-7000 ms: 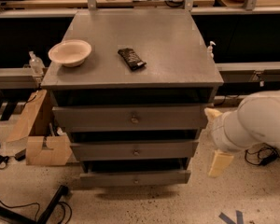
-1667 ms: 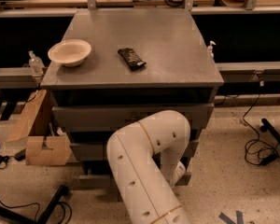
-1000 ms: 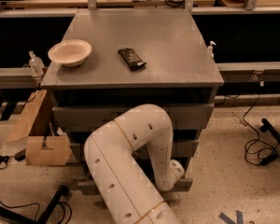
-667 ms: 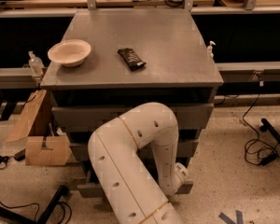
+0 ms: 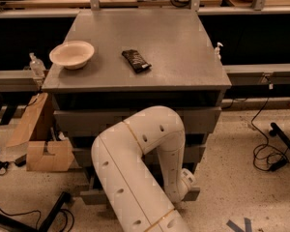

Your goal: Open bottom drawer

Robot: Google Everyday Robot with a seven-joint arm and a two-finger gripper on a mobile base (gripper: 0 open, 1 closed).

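Observation:
The grey cabinet (image 5: 135, 33) has three drawers on its front. My white arm (image 5: 135, 168) curls down across that front and hides most of it. My gripper (image 5: 187, 180) is at the right part of the bottom drawer's front panel. The bottom drawer (image 5: 91, 196) shows only as its left end and its right corner, standing a little forward of the drawers above. Its knob and tray are hidden by my arm. The top drawer front (image 5: 72, 122) and the middle drawer front (image 5: 83, 157) show at the left.
A cream bowl (image 5: 71, 54) and a dark snack bar (image 5: 136, 60) lie on the cabinet top. A cardboard box (image 5: 44, 154) stands on the floor to the left. Black cables (image 5: 268, 161) lie on the floor to the right. A black stand leg (image 5: 53, 211) is at the lower left.
My arm swung in from the right and now covers the cabinet front, its end lowered to the bottom drawer. The bottom drawer front sits lower and nearer than 7 s ago.

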